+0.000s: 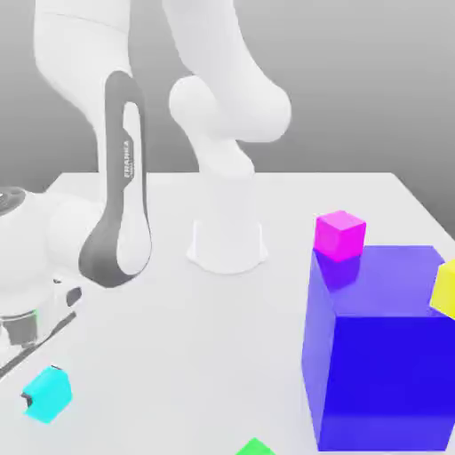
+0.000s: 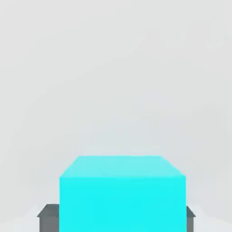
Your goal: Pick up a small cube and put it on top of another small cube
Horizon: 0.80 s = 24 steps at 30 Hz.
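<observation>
White table [image 1: 178, 355], grey backdrop. Cyan cube [image 2: 122, 192]: likely light, rigid, smooth; best held on opposite flat sides. Gripper [image 2: 117, 217] fingers flank it; whether clamped, cannot tell.

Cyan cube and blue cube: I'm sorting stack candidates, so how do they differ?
The cyan cube is small; the blue cube is far larger. The cyan cube sits between the gripper's fingers at the exterior view's left; the blue cube stands free at its right, with a magenta cube on top of it. Both rest on the table.
</observation>
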Tool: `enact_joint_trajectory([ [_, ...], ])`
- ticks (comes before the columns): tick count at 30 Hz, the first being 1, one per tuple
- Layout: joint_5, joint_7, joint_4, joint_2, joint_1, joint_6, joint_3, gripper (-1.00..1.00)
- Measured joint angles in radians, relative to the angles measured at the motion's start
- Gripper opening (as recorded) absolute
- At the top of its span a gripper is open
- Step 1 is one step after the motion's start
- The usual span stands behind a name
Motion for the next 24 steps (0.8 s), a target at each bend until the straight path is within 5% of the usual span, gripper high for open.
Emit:
enact_joint_trajectory([
  [6, 0.011, -0.014, -0.028, -0.159, -0.006, -0.133, 0.023, -1.00],
  [16, -0.095, -0.160, 0.093, -0.177, 0.245, -0.293, 0.278, -1.00],
  [20, -0.181, -0.144, 0.132, -0.073, 0.324, -0.232, 0.288, -1.00],
  [21, -0.202, -0.132, 0.135, -0.043, 0.337, -0.208, 0.276, 1.00],
  [24, -0.202, -0.132, 0.135, -0.043, 0.337, -0.208, 0.276, 1.00],
])
